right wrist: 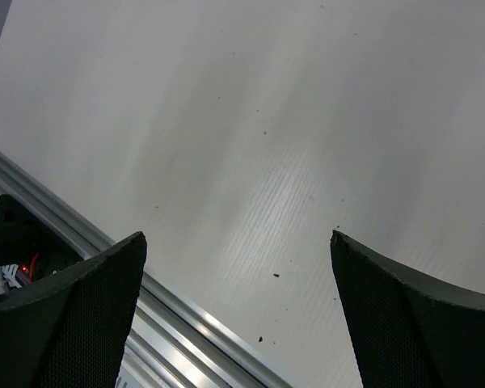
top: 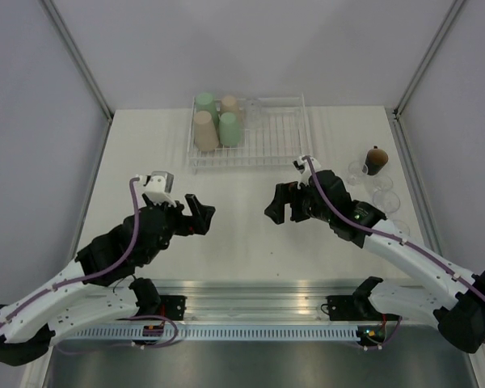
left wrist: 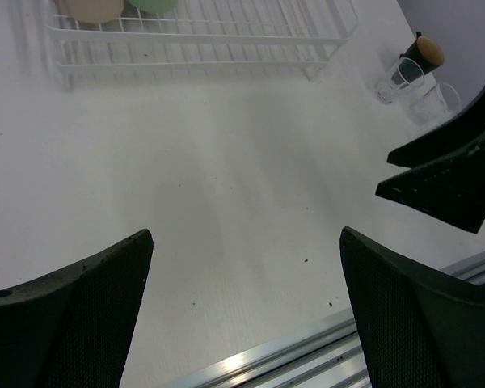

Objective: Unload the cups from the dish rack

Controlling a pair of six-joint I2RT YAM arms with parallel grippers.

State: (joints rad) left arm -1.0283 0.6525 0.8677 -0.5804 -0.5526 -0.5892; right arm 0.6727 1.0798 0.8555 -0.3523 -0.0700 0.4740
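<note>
The white wire dish rack point(top: 263, 137) stands at the back middle of the table. Two green tumblers point(top: 229, 129) and two beige tumblers point(top: 204, 131) stand upside down in its left end. The dark brown cup point(top: 376, 160) and several clear cups point(top: 385, 200) stand on the table right of the rack. My left gripper point(top: 202, 214) and right gripper point(top: 273, 206) are both open and empty over the bare table in front of the rack. The left wrist view shows the rack point(left wrist: 202, 36), the brown cup point(left wrist: 420, 55) and my open left gripper point(left wrist: 245, 234). My right wrist view shows table, the metal rail and part of an arm base.
A metal rail point(top: 250, 293) runs along the near edge by the arm bases. The right gripper's fingers point(left wrist: 444, 174) show in the left wrist view, close to the left gripper. Grey walls enclose the table.
</note>
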